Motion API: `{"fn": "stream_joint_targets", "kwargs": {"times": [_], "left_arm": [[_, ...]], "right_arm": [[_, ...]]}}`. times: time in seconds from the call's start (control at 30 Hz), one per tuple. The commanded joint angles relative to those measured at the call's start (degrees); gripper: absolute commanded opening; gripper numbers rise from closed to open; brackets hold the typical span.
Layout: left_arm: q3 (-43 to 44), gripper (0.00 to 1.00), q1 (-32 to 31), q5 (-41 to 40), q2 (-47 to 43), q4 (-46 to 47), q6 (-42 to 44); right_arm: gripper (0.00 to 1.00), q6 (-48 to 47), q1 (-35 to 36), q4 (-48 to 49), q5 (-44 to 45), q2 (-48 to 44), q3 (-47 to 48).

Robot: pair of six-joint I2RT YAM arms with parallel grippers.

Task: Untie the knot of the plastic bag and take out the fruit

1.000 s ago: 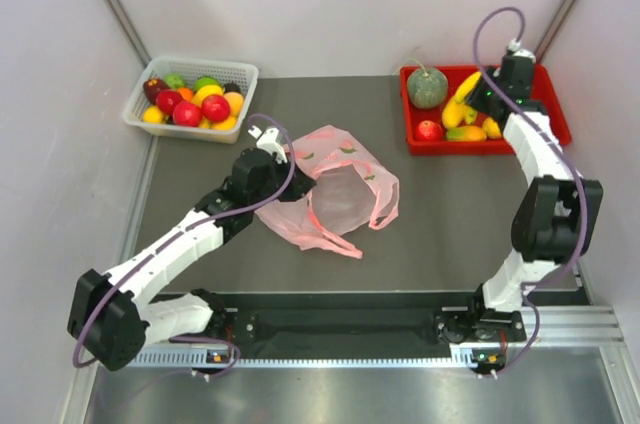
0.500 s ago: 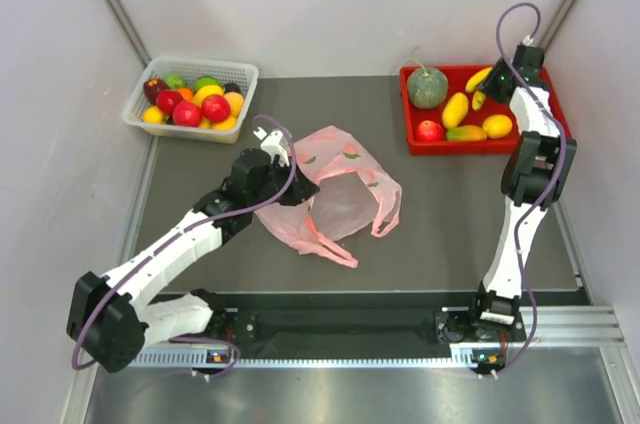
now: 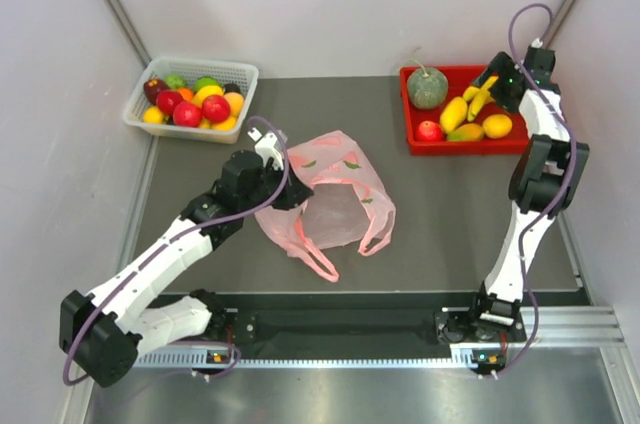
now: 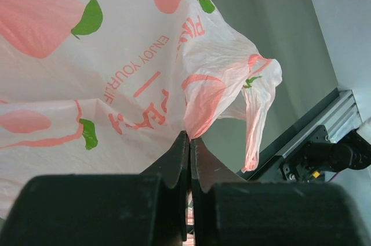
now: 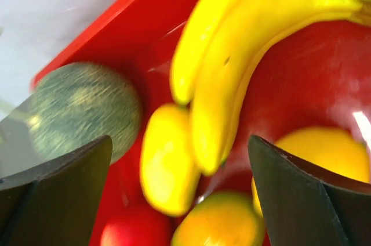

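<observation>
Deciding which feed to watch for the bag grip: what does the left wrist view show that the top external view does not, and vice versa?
Left wrist only: the left tool pinched shut on the plastic bag, and its printed lettering. Top external only: the basket of small fruit, the red tray with the melon and bananas. Both: the bag and the grey table.

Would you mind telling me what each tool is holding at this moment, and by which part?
The left tool is shut on the plastic bag, pinching a fold of its printed side. The right tool is open and holds nothing.
</observation>
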Motion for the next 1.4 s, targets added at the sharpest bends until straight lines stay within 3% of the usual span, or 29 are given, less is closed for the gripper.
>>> {"fn": "stream_joint_targets", "kwargs": {"times": [0.0, 0.1, 0.27, 0.4, 0.53, 0.6, 0.73, 0.8, 0.9, 1.17, 1.3, 1.37], "left_arm": [[2.53, 0.03, -0.1, -2.05, -1.63, -0.59, 1.03], [2.44, 0.06, -0.1, -6.18, -2.94, -0.07, -0.11], [3.75, 0.07, -0.1, -9.96, -4.53, 0.82, -0.9], [6.04, 0.0, -0.02, -8.83, -2.95, 0.2, -0.38], [8.76, 0.0, -0.1, -6.02, -0.58, -0.15, -0.11], [9.55, 0.0, -0.1, -3.92, 1.0, 0.11, -0.9], [10.61, 0.0, -0.19, 1.1, 4.17, 2.92, -4.23], [11.22, 0.0, -0.36, 2.6, 5.92, 3.8, -5.12], [12.45, 0.0, -1.5, 3.22, 7.33, 3.98, -5.48], [15.18, 0.0, -2.82, 3.92, 8.91, 4.42, -5.47], [16.32, 0.0, -3.97, 5.15, 9.97, 5.47, -5.65], [16.68, 0.08, -4.67, 5.59, 10.76, 5.21, -4.6]], "right_arm": [[1.0, 0.88, 0.35, 4.37, -2.86, -16.31, -6.92], [1.0, -0.78, 3.51, 7.71, -3.47, -33.15, -20.37], [1.0, -6.14, 12.99, 9.21, -4.96, -52.34, -41.11], [1.0, -6.59, 20.38, 10.79, -7.77, -70.25, -55.69], [0.98, -7.29, 30.11, 10.18, -12.44, -82.15, -61.87], [0.9, -7.12, 33.29, 8.69, -12.79, -85.84, -63.72], [0.75, -7.2, 42.17, 8.68, -12.27, -86.83, -65.84], [0.56, -7.29, 45.86, 9.12, -10.77, -85.17, -66.8], [0.36, -6.68, 49.99, 11.57, -7.08, -81.23, -67.94], [0.29, -5.45, 57.56, 19.83, 1.44, -62.85, -66.89], [0.2, -0.45, 57.92, 23.34, 10.74, -54.85, -68.55], [0.19, 0.7, 57.92, 24.67, 12.17, -53.61, -69.53]]}}
